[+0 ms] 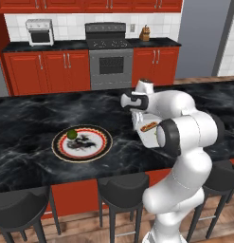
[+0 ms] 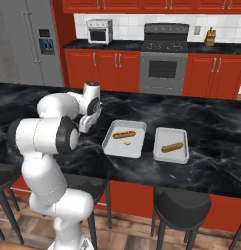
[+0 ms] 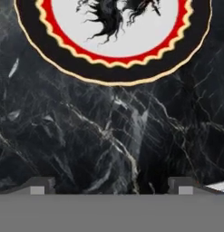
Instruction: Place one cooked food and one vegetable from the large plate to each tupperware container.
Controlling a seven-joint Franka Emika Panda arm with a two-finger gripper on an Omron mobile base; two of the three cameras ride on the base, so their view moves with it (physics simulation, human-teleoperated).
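Right base view: hot dog [image 2: 124, 134] in tupperware [image 2: 112, 146]

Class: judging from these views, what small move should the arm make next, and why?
Probably swing toward the large plate to pick the green vegetable: the right tupperware container holds only a sausage, and the gripper is open and empty.

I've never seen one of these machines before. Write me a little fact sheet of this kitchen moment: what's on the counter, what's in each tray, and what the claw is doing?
large plate: on the black marble counter
on plate: one round green vegetable, near its rim
near tray: hot dog and a small green piece
far tray: one sausage, no vegetable
gripper: open, empty, over bare counter beside the plate
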